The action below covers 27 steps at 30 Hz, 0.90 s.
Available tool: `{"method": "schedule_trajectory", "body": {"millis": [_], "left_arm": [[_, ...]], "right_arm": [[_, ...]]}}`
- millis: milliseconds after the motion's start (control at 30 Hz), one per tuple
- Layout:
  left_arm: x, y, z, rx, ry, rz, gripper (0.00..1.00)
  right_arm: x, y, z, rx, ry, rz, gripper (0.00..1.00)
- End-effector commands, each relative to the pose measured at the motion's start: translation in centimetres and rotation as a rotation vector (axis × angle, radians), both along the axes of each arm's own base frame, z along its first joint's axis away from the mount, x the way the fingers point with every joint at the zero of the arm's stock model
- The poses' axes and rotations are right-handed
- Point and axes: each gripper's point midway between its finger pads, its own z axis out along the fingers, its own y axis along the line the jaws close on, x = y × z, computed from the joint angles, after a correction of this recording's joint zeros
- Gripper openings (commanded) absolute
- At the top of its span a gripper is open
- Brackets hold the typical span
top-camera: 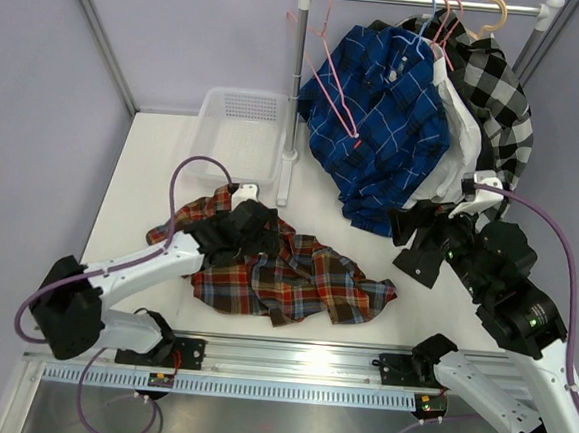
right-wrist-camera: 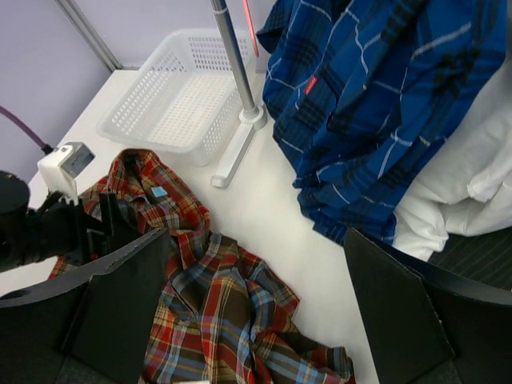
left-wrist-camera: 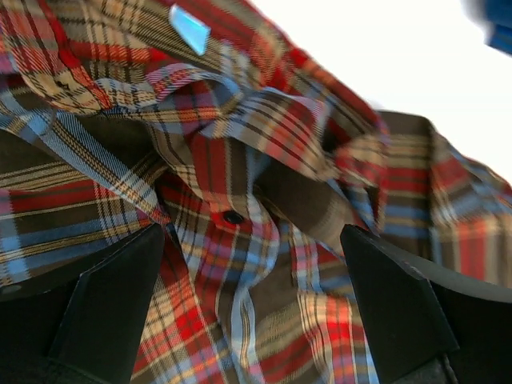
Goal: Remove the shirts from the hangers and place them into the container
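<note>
**ITEM: PLAID SHIRT, OFF HANGER, NOT YET IN CONTAINER**

Location: red-orange-navy plaid shirt [top-camera: 285,276] lies crumpled on the table, just in front of the container [top-camera: 209,120]. No part of it is inside.

Tool, left: left gripper [left-wrist-camera: 252,264] is over the collar end, jaws wide apart, straddling the button placket and pinching nothing.

Tool, right: right gripper [right-wrist-camera: 256,248] is spread wide and empty, beside the hem of the blue shirt [top-camera: 377,123].

Also on rail: blue shirt on a blue hanger [top-camera: 326,69]; white shirt [top-camera: 451,139] and black-and-white checked shirt [top-camera: 500,93] behind it.

Risks, as judged:
- A pinch on one loose fold would lift only part of the shirt, and the sleeves could trail over the basket rim or drag out.
- Trailing cloth may catch the rack post [top-camera: 298,77] beside the container.
- The right arm sits close enough to snag the hanging blue shirt.

Markings: pale blue collar tag [left-wrist-camera: 190,28] on the plaid shirt and red tab [right-wrist-camera: 310,84] on the blue one. No writing on either is legible.
</note>
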Motion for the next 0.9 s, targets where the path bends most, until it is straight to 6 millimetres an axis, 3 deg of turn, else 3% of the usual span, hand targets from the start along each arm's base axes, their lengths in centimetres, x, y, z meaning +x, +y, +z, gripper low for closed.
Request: {"method": "schedule_trajectory", "body": {"millis": [0, 133, 333, 433, 467, 567, 600, 633, 667, 733, 867], "left_arm": [[2.2, -0.6, -1.1, -0.048, -0.045, 0.142, 0.99], [3.0, -1.1, -4.3, -0.016, -0.014, 0.166, 0.99], [2.5, -0.2, -9.1, 0.083, 0.068, 0.199, 0.94], [1.9, 0.0, -10.5, 0.108, 0.102, 0.188, 0.8], [1.6, 0.1, -11.1, 0.119, 0.118, 0.186, 0.66], [0.8, 0.8, -12.3, 0.137, 0.149, 0.197, 0.38], [0.6, 0.9, -12.6, 0.135, 0.153, 0.202, 0.19], [0.4, 1.0, -12.8, 0.134, 0.165, 0.202, 0.07], [0.2, 1.1, -12.8, 0.13, 0.168, 0.202, 0.0], [-0.3, 1.3, -12.6, 0.12, 0.175, 0.191, 0.0], [-0.5, 1.6, -8.2, 0.075, 0.107, 0.161, 0.0]], "right_arm": [[-0.3, -0.2, -1.9, 0.007, 0.036, -0.007, 0.99], [-0.7, 0.4, -3.5, 0.006, 0.062, 0.03, 0.99], [-0.9, 0.9, -4.5, -0.007, 0.071, 0.062, 0.99], [-1.0, 0.9, -4.5, -0.006, 0.069, 0.067, 1.0], [-1.0, 0.9, -4.4, -0.004, 0.068, 0.068, 1.0], [-1.0, 0.9, -4.4, -0.005, 0.066, 0.067, 0.99], [-1.0, 0.9, -4.4, -0.005, 0.066, 0.068, 1.0], [-1.0, 0.9, -4.5, -0.005, 0.067, 0.068, 0.99], [-1.0, 0.9, -4.5, -0.006, 0.067, 0.068, 0.99], [-1.0, 1.0, -4.5, -0.005, 0.068, 0.071, 0.99], [-1.0, 1.1, -4.8, -0.004, 0.077, 0.076, 0.99]]}}
